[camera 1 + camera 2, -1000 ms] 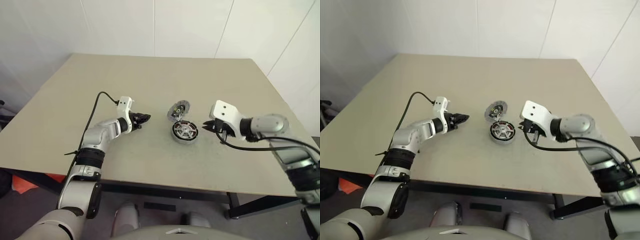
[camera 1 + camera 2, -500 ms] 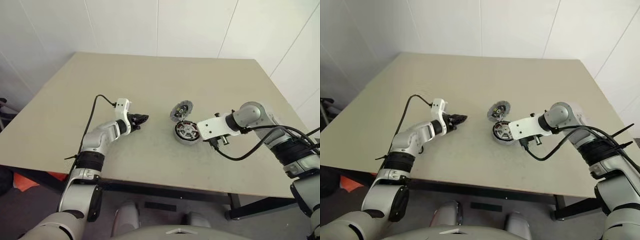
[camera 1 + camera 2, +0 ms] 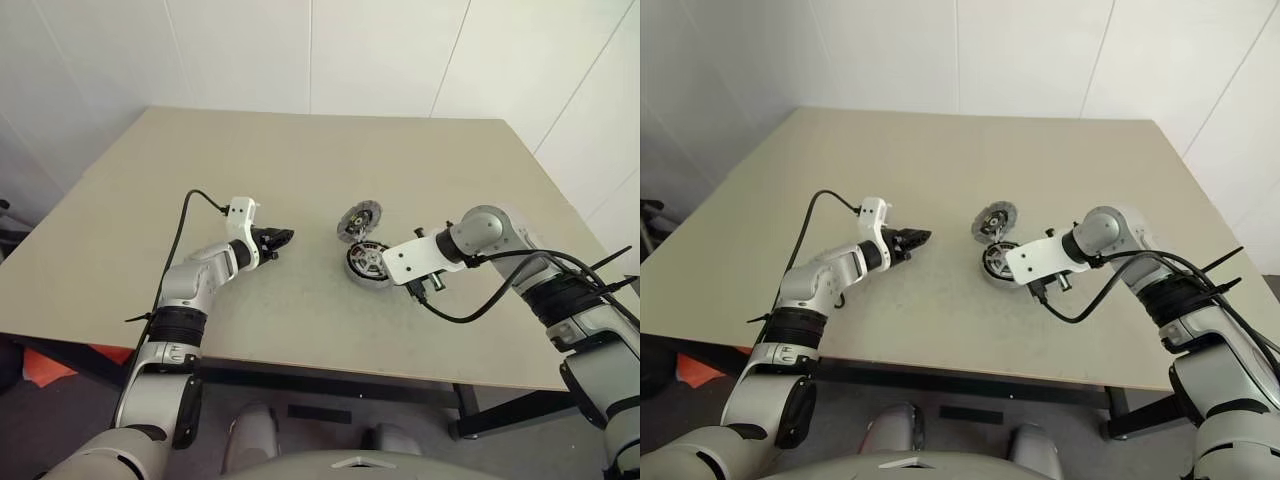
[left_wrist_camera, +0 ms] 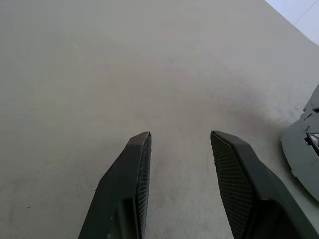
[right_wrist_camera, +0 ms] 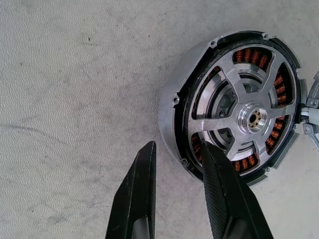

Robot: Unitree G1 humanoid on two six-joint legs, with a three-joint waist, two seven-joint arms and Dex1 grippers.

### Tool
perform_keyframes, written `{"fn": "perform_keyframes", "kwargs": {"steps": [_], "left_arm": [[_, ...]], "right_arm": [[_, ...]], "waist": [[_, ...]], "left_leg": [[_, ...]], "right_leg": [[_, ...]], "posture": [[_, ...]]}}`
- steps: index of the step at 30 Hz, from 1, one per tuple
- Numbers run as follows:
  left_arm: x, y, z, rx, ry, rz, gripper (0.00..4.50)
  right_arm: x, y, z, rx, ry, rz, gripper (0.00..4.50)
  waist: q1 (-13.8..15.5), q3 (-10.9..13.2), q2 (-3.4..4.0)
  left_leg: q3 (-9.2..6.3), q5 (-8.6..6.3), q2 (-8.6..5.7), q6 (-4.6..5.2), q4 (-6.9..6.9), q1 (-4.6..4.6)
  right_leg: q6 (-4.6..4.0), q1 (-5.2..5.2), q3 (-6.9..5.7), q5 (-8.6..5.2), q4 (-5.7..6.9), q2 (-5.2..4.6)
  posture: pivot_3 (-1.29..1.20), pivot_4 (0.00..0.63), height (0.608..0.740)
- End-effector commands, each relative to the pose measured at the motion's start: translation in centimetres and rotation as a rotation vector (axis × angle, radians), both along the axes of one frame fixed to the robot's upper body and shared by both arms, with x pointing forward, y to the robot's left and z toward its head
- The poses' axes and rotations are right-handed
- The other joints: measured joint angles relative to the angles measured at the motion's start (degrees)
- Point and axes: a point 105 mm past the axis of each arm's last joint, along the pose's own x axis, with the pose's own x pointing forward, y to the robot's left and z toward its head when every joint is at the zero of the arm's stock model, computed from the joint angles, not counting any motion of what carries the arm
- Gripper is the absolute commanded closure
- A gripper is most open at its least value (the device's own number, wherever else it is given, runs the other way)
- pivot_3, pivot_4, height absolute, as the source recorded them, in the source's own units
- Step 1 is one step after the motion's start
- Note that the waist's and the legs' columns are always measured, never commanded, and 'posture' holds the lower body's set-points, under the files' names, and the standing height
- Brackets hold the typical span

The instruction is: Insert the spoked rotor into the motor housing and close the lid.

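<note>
We see the rotor point(image 5: 243, 118) already in the housing point(image 5: 172, 107), our right claw point(image 5: 175, 152) spread over its wall, so the lid point(image 3: 359, 220) comes next.

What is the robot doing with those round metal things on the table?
It is putting a motor together. The spoked rotor already sits inside the motor housing, with copper windings showing between the spokes. The right pincer hangs over the housing's edge, fingers a little apart, one on each side of the rim, not clamped. The lid leans tilted against the far side of the housing, not yet put on. The left pincer hovers open over bare table, holding nothing.
</note>
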Motion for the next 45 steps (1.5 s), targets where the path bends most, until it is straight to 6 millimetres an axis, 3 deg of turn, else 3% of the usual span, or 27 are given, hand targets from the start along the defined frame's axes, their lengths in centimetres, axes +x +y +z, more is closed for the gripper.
{"fn": "perform_keyframes", "kwargs": {"steps": [1, 6, 18, 21, 25, 30, 38, 45], "left_arm": [[0.4, -0.1, 1.7, -0.008, -0.059, -0.004, 2.48], [0.5, 0.1, 1.6, -0.020, -0.051, 0.002, 2.48], [0.4, -0.4, 1.2, -0.028, -0.048, 0.000, 2.48], [0.2, -0.5, 1.0, -0.034, -0.042, 0.003, 2.48], [0.0, -0.4, 0.6, -0.054, -0.031, 0.021, 2.48], [-0.6, -0.2, 0.1, -0.067, -0.022, 0.039, 2.48], [-1.3, 0.2, -0.6, -0.076, -0.009, 0.076, 2.48], [-1.9, 0.6, -1.0, -0.084, -0.001, 0.107, 2.48]], "right_arm": [[0.1, -0.1, -0.4, -0.018, 0.013, 0.008, 3.12], [-0.7, -0.1, -0.2, -0.028, 0.054, 0.030, 4.45], [-0.4, 0.2, 0.7, 0.049, -0.004, 0.003, 4.48], [0.0, 1.1, 2.2, 0.182, 0.026, -0.129, 4.48], [-1.1, 2.1, 4.1, 0.325, 0.197, -0.267, 4.48], [-2.2, 2.4, 5.1, 0.351, 0.311, -0.343, 4.48], [0.1, 4.7, 7.3, 0.489, 0.455, -0.665, 4.48], [-0.2, 5.6, 8.3, 0.464, 0.392, -0.576, 4.48]], "waist": [[-0.2, 0.0, 0.00], [-0.5, 0.0, -0.03], [-1.1, 0.0, -0.03], [-1.1, 0.0, -0.03], [-1.0, 0.1, 0.05], [-0.8, 0.1, 0.06], [-1.1, 0.1, 0.11], [-0.5, 0.1, 0.10]], "left_leg": [[0.00, 0.00, 0.00, 0.00, 0.00, 0.05], [-0.02, 0.00, -0.04, 0.00, -0.01, 0.16], [-0.01, -0.01, -0.07, 0.00, -0.02, 0.15], [-0.01, -0.01, -0.09, 0.00, -0.02, 0.13], [-0.01, -0.01, -0.09, 0.01, -0.07, -0.07], [-0.01, 0.00, 0.04, 0.01, -0.11, -0.28], [0.01, 0.05, 0.00, -0.10, -0.15, 0.15], [0.00, 0.13, -0.05, -0.25, -0.35, 0.10]], "right_leg": [[0.00, 0.04, 0.00, 0.00, 0.00, 0.00], [0.00, 0.21, 0.00, 0.00, -0.02, 0.00], [0.00, 0.20, 0.00, 0.00, -0.04, -0.01], [0.00, 0.19, 0.03, 0.00, -0.05, 0.00], [0.00, -0.02, 0.02, 0.00, -0.09, 0.02], [-0.01, -0.24, 0.00, 0.00, -0.10, 0.04], [-0.01, 0.00, 0.05, 0.00, 0.00, 0.03], [0.00, 0.00, 0.11, 0.00, -0.12, -0.01]], "posture": [[0.00, 0.000, 0.740], [0.00, 0.000, 0.740], [0.00, 0.000, 0.740], [0.00, 0.000, 0.740], [0.00, 0.000, 0.740], [0.00, 0.000, 0.740], [0.00, 0.000, 0.740], [0.00, 0.000, 0.740]]}}
